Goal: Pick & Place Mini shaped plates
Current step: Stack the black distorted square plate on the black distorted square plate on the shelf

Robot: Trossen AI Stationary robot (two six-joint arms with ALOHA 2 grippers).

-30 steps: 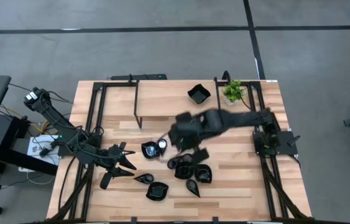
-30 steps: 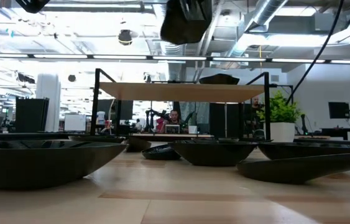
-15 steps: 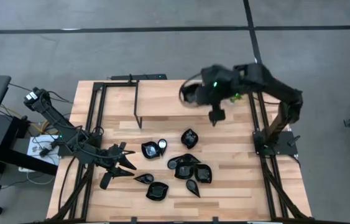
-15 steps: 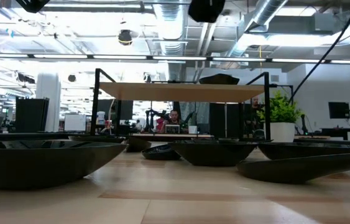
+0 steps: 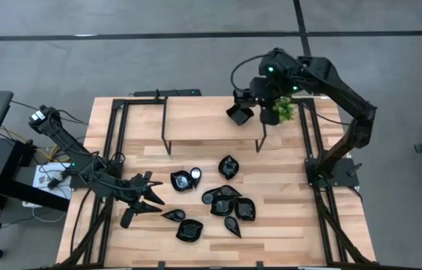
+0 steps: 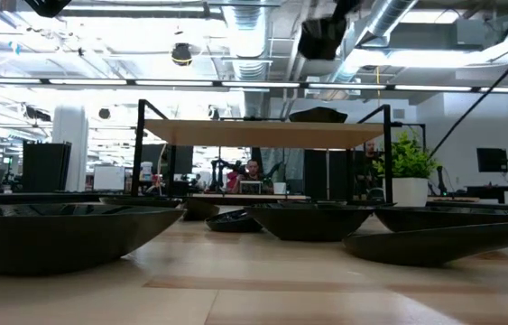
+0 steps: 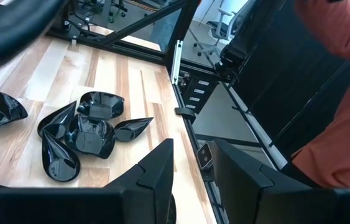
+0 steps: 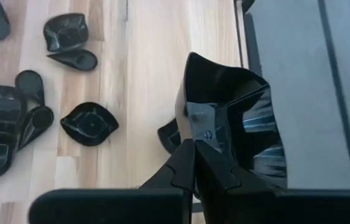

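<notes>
My right gripper (image 8: 194,163) has matt black plastic-looking fingers pinched on the rim of a square plate (image 8: 234,118), glossy black with bright highlights along its smooth, wavy walls. At the left of my right wrist view the other mini plates (image 8: 89,122) show the same wet-looking gloss. The table (image 5: 285,225) is pale, satin-smooth wood in jointed strips, framed by matt black metal rails (image 5: 115,135). My left gripper (image 7: 190,180) looks dull and dark, faceted like moulded plastic.
</notes>
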